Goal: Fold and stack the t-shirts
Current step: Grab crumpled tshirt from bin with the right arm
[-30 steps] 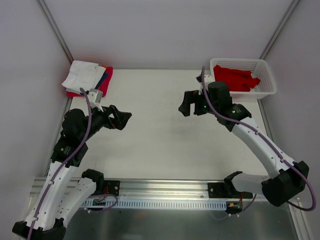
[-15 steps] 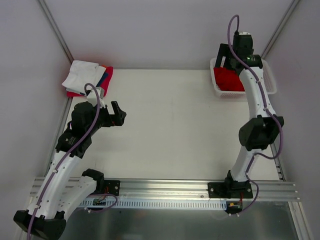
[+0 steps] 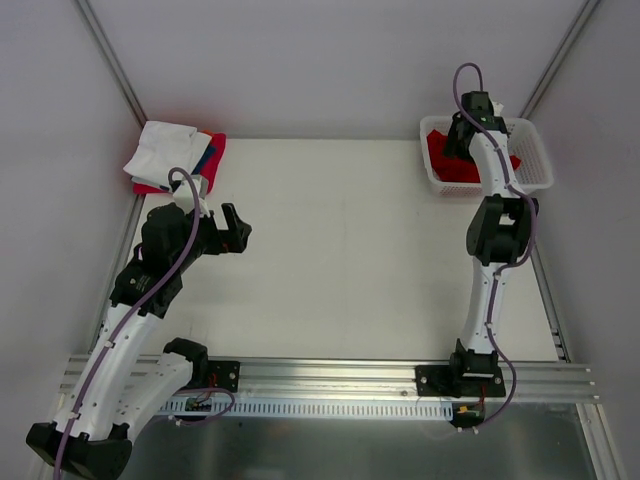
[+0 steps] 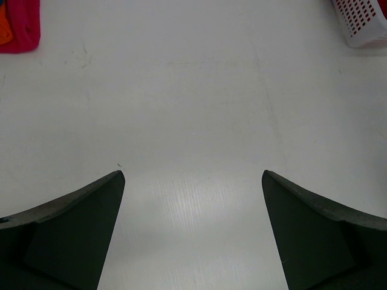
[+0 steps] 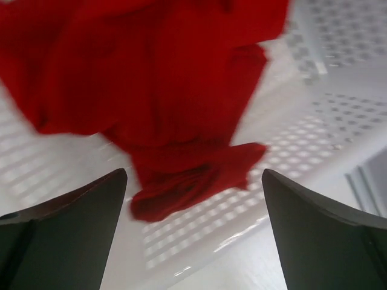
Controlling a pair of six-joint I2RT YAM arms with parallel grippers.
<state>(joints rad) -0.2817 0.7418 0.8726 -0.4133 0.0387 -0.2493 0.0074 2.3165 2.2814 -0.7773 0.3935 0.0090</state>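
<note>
A bright red t-shirt (image 3: 439,160) lies crumpled in the white mesh basket (image 3: 540,172) at the back right. My right gripper (image 3: 462,140) hangs over the basket, open and empty. In the right wrist view its jaws (image 5: 193,175) stand wide apart just above the red shirt (image 5: 151,78). A stack of folded shirts (image 3: 172,152), white on top with blue, orange and pink-red edges showing, sits at the back left corner. My left gripper (image 3: 236,228) is open and empty over the bare table, in front of the stack. The left wrist view (image 4: 193,175) shows only table between its fingers.
The basket's perforated wall (image 5: 338,121) rises close beside the right gripper. In the left wrist view the pink-red shirt edge (image 4: 19,27) is at top left and the basket corner (image 4: 366,24) at top right. The white table (image 3: 340,250) lies between the arms.
My right arm swung from the table's middle up and back over the basket, then dropped toward the red shirt. My left arm shifted slightly, then stayed still.
</note>
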